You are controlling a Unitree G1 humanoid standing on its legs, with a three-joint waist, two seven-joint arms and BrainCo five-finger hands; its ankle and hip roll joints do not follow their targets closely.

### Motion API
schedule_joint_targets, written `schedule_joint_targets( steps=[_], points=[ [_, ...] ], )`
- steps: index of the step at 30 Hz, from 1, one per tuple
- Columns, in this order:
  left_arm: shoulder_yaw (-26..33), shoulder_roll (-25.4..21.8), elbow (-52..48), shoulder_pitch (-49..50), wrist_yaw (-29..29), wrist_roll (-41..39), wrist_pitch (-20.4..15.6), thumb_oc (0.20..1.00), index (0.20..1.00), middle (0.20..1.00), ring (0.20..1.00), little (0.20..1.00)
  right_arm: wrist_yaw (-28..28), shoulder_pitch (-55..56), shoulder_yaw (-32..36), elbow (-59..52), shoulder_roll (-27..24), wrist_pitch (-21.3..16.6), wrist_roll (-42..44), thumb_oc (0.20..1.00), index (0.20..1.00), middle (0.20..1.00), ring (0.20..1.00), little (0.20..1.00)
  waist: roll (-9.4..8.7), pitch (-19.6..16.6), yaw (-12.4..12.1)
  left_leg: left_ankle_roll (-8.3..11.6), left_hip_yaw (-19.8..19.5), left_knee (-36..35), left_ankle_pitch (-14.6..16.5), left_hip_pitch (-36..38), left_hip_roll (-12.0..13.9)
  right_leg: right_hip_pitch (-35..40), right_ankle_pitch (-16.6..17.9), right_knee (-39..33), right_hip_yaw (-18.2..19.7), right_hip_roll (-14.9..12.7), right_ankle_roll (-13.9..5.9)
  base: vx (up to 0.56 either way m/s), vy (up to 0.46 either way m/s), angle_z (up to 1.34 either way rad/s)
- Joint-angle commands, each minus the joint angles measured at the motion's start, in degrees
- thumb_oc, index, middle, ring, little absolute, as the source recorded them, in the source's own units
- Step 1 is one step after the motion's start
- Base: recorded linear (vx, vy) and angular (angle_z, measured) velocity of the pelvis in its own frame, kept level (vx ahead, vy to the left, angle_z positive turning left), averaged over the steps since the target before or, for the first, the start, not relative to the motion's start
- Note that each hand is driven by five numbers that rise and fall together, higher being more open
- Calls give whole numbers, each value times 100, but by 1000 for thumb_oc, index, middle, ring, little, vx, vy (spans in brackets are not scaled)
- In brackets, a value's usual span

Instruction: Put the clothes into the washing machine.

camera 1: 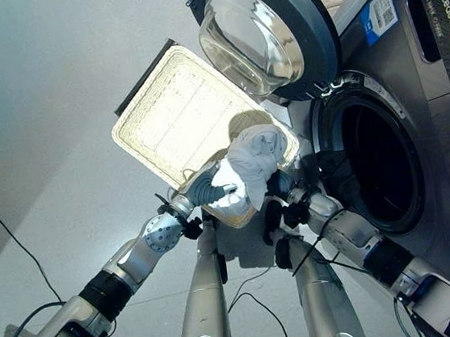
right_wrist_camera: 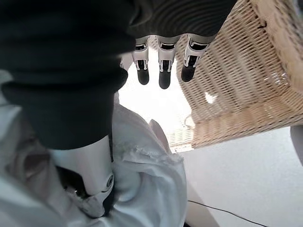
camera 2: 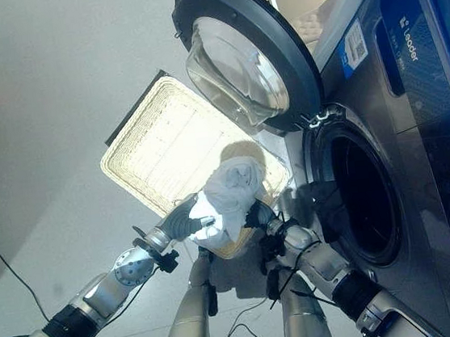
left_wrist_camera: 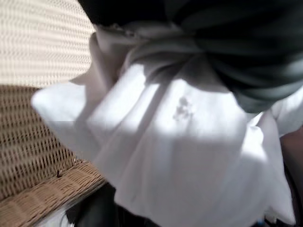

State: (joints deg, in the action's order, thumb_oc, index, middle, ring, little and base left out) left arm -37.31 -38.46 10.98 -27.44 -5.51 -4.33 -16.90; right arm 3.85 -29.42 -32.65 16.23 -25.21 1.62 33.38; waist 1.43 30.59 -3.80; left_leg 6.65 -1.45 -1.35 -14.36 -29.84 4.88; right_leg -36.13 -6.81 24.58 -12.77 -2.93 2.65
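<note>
The white cloth [camera 1: 254,155] is held in the left hand's [camera 1: 208,190] fingers. The right hand [camera 1: 280,185] sits half behind the same bundle — its thumb sinks into the folds. The washing machine's [camera 1: 438,112] drum is too dark to see into, and the basket [camera 1: 172,113] is partly hidden.

We count one white garment [camera 1: 254,155] | one wicker basket [camera 1: 172,113] | one front-loading washing machine [camera 1: 438,112] with one round glass door [camera 1: 262,30] | two hands, left hand [camera 1: 205,192] and right hand [camera 1: 286,190]
</note>
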Motion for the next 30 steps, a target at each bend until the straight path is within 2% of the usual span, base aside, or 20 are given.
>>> schedule_joint_targets(
  steps=[1,5,8,12,14,20,24,30],
  points=[
    [179,288,-271,-2,-640,-457,-398,200,200,200,200,200,-39,-236,7,-240,59,-28,7,1000,1000,1000,1000,1000,-148,-80,145,-243,421,37,539,266,-454,611,1151,-1581,-171,47,-768,31,-13,0],
    [636,449,-177,254,-1249,-708,-622,200,200,200,200,200,-183,-127,113,-72,43,308,-241,1000,1000,1000,1000,1000,-202,-80,109,-232,397,51,566,276,-462,626,1138,-1596,-194,31,-768,18,-13,0],
    [1082,610,-246,411,-1620,-764,-710,200,200,200,200,200,-283,-55,252,73,81,395,-199,1000,1000,1000,1000,1000,-233,-80,66,-229,360,57,576,259,-471,626,1115,-1585,-227,20,-757,0,0,0],
    [1333,680,-284,485,-1883,-460,-735,200,200,200,200,200,-296,6,383,157,128,395,-48,1000,1000,1000,1000,1000,-257,-80,34,-224,319,78,592,252,-482,630,1096,-1563,-242,14,-746,9,-8,0],
    [1465,672,-325,496,-1995,-51,-623,200,200,200,200,200,-302,27,485,204,159,386,59,1000,1000,1000,1000,1000,-270,-80,16,-225,300,95,599,236,-491,611,1096,-1544,-256,13,-734,0,0,0],
    [1444,694,-213,463,-1791,130,-372,200,200,200,200,200,-237,34,575,155,201,257,349,1000,1000,1000,1000,1000,-257,-80,38,-232,308,110,589,199,-505,559,1101,-1513,-233,27,-727,0,0,0],
    [1130,655,-45,344,-1482,296,-301,200,200,200,200,200,-43,18,570,24,260,65,628,1000,1000,1000,1000,1000,-224,-80,83,-239,336,130,584,171,-504,521,1112,-1494,-211,22,-734,7,19,-1],
    [942,654,60,267,-1379,405,-282,200,200,200,200,200,37,-10,567,-11,286,41,813,1000,1000,1000,1000,1000,-206,-80,103,-244,344,129,583,171,-506,514,1119,-1495,-197,23,-741,0,0,0]
  ],
)
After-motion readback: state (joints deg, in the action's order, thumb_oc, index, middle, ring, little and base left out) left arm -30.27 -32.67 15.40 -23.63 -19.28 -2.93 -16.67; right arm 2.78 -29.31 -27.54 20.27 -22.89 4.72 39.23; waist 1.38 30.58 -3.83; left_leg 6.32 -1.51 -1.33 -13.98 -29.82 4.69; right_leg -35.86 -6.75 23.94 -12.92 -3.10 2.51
